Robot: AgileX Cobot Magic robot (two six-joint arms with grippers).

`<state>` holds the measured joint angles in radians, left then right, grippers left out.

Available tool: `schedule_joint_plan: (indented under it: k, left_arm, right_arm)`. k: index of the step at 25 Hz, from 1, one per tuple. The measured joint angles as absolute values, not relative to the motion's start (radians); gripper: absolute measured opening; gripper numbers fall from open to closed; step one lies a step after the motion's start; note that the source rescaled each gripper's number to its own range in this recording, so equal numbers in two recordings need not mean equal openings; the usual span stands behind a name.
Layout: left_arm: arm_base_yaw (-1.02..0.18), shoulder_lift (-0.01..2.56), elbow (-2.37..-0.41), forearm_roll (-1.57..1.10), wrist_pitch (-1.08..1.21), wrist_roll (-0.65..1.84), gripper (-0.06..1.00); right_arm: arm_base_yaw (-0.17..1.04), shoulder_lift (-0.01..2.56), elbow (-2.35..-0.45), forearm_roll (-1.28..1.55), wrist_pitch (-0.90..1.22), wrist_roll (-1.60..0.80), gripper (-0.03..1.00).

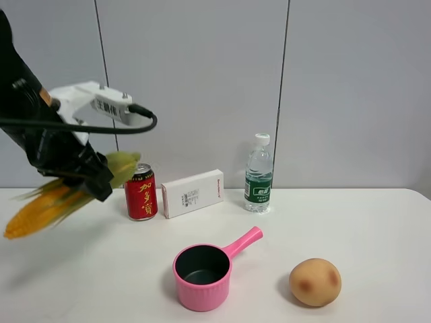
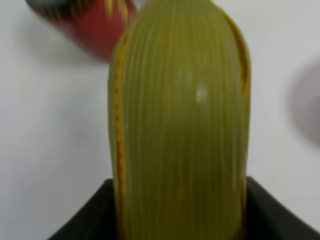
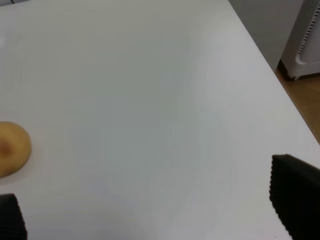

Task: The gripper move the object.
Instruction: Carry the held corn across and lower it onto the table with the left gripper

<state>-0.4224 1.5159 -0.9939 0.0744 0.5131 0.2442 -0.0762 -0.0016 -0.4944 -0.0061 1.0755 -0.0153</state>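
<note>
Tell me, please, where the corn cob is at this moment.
In the exterior high view the corn cob is at the far left, gripped by the left pincer, with its green husk end near the red can.

ROBOTICS TEST LAB: A black jointed robot arm (image 1: 23, 101), cabled and carrying a white labelled block, reaches in at the upper left of the frame, its left end effector (image 1: 96, 176) clamped on a corn cob (image 1: 37, 212). A bare white worktop (image 1: 377, 229) fills the lower half, backed by plain pale-grey wall panels (image 1: 202, 81) with dark seams. Props sit in a staged spread: a red drinks can (image 1: 141, 192), a white carton (image 1: 193, 193) and a water bottle (image 1: 258, 176) in a row at centre, a pink pot (image 1: 202, 293) and a potato (image 1: 314, 282) toward the lower right. Beyond the worktop's edge, the right wrist view shows wood-tone floor (image 3: 305, 95) and a white slatted unit (image 3: 307, 40).
</note>
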Motion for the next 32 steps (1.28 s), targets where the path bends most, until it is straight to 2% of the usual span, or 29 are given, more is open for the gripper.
schedule_joint_plan:
  k: [7,12,32]
  left_arm:
    - [-0.538,1.487,-1.074,0.069,0.561,0.559,0.04]
    - [-0.578,1.588,-1.181,0.045,0.56,0.583,0.04]
    - [-0.579,2.082,-1.609,0.0,0.611,0.602,0.04]
  right_arm:
    - [-0.076,-0.002,-0.494,-0.006,1.076,-0.015,1.0]
    - [-0.076,-0.002,-0.494,-0.006,1.076,-0.015,1.0]
    - [-0.076,-0.002,-0.494,-0.006,1.076,-0.015,1.0]
